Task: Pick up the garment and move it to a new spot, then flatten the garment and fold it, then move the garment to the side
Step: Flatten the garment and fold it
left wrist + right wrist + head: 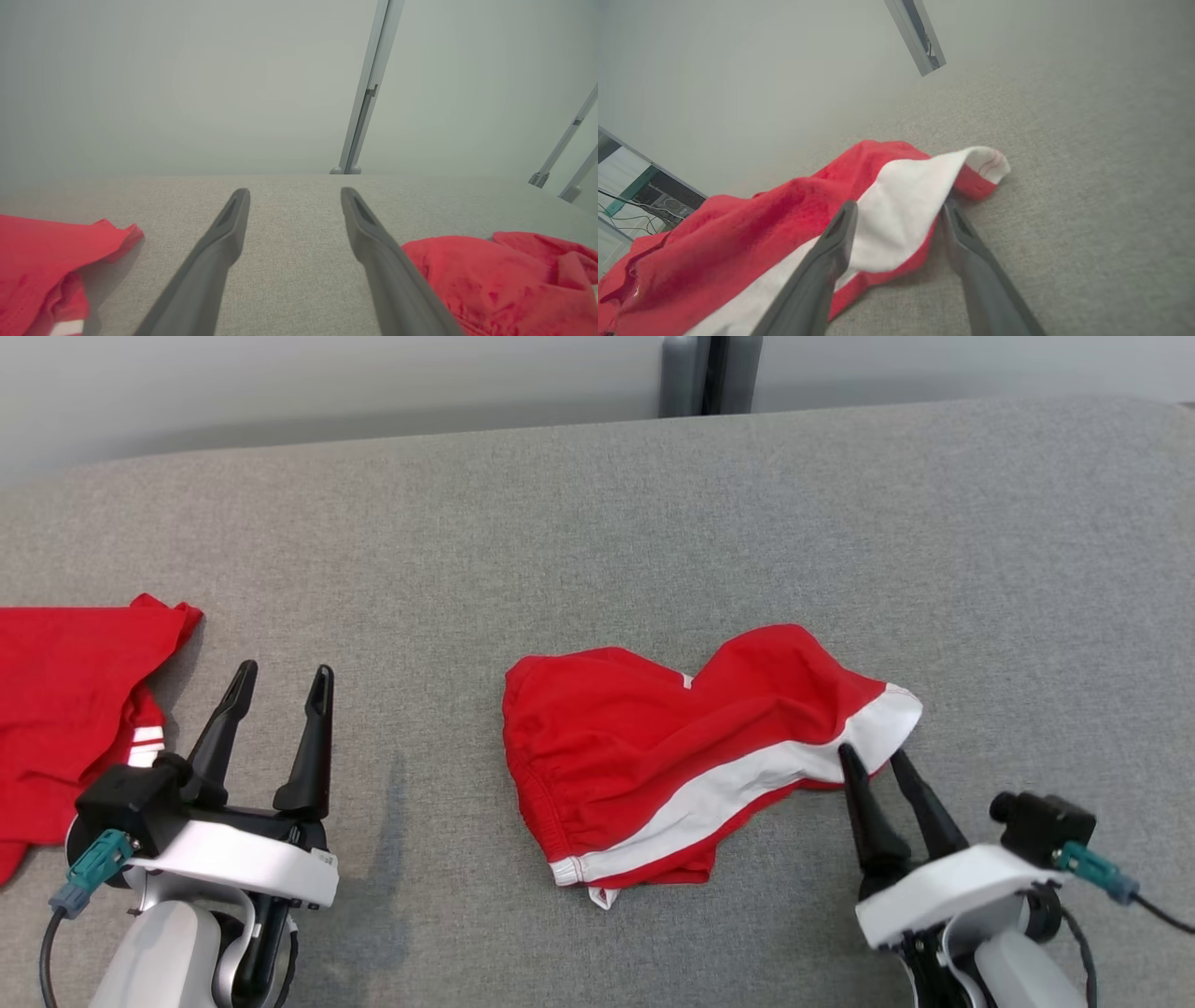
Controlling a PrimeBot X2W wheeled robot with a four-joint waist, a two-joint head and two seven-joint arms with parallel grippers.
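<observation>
The garment [653, 737], red shorts with a white side band, lies crumpled in the middle of the grey padded table [597, 523]. My right gripper [871, 753] sits at its right corner. In the right wrist view the right gripper [899, 205] has its fingers spread, and the garment [738, 233] drapes its white band loosely between them, resting on the table. My left gripper [286, 670] stands open and empty left of the garment. In the left wrist view the left gripper [294, 191] points over bare table, with the garment [490, 275] to its right.
A second red cloth [65, 700] with white stripes lies at the table's left edge, also seen as the second red cloth [37, 252] beside my left fingers. A metal post [709, 373] stands behind the table's far edge.
</observation>
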